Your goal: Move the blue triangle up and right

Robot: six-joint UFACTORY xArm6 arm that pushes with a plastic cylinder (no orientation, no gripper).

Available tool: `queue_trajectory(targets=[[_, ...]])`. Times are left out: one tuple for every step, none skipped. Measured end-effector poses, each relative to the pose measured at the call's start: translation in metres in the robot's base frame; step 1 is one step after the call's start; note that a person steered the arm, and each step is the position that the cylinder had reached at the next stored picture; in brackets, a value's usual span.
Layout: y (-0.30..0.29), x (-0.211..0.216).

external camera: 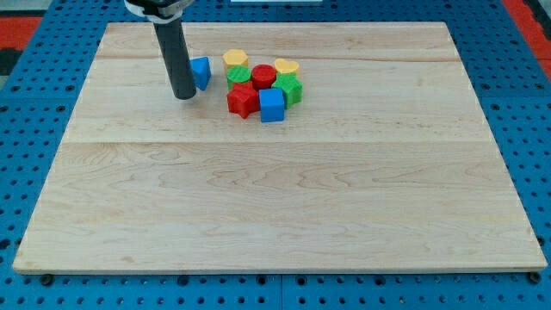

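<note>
The blue triangle [201, 72] lies on the wooden board [275, 189] near the view's top, left of centre. My tip [184, 96] stands just left of it and slightly below, touching or almost touching its left side; the rod hides part of the block. To the triangle's right is a tight cluster: a yellow hexagon-like block [235, 59], a yellow heart [286, 66], a green block [238, 75], a red cylinder [263, 76], a green block [289, 89], a red star [243, 100] and a blue cube [271, 105].
The board rests on a blue pegboard surface [34, 129] that frames it on all sides. The cluster sits about a block's width to the right of the blue triangle.
</note>
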State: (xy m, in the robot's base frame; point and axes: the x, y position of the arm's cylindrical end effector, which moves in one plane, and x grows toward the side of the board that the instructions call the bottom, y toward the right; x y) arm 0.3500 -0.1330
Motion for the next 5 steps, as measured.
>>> queue_trajectory(targets=[[0.002, -0.020], [0.002, -0.048], [0.003, -0.077], [0.029, -0.091], [0.063, -0.099]])
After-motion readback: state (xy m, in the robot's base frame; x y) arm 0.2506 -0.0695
